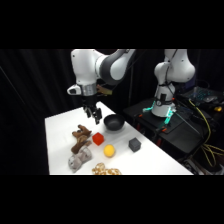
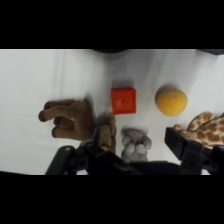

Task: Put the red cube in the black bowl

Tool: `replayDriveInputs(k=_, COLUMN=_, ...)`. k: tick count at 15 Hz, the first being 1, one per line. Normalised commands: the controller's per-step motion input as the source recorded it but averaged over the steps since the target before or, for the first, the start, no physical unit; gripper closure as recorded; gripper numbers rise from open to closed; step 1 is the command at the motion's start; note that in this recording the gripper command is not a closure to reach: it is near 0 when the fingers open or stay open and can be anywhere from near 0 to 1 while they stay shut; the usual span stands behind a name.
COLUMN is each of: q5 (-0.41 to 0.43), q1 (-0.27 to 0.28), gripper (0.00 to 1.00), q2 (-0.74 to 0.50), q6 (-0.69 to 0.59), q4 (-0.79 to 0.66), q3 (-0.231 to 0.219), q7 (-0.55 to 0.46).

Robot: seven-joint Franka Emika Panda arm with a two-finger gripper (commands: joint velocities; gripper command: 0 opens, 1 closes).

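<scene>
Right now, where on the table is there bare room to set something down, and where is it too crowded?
Bare: the table's far-left strip beyond the brown plush toy, and the near-right stretch past the dark grey cube. Crowded: the middle, where the red cube, yellow ball, grey plush toy and giraffe toy cluster, with the black bowl behind them.

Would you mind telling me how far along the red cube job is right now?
Nothing is done yet: the red cube sits on the table, outside the black bowl. The gripper hangs above the toys, holding nothing. Grasping, carrying and dropping the cube into the bowl all remain.
</scene>
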Motion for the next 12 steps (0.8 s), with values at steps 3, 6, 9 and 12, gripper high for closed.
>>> replayDriveInputs(k=3, q5=-0.045, q1=-0.097, gripper=0.00, q2=0.18, q6=0.31, q4=0.08, q3=0.054, q7=-0.22)
replayDriveInputs(k=6, q5=0.003, q1=-0.138, gripper=0.00, q2=0.21, q6=0.30, q4=0.06, q3=0.084, q7=-0.26)
replayDriveInputs(k=9, q5=0.045, q1=-0.165, gripper=0.00, q2=0.23, q6=0.22, q4=0.12, q3=0.119, q7=-0.27)
replayDriveInputs(k=12, q5=0.066, q1=-0.142, gripper=0.00, q2=0.22, q6=0.15, q4=0.14, q3=0.145, q7=-0.23)
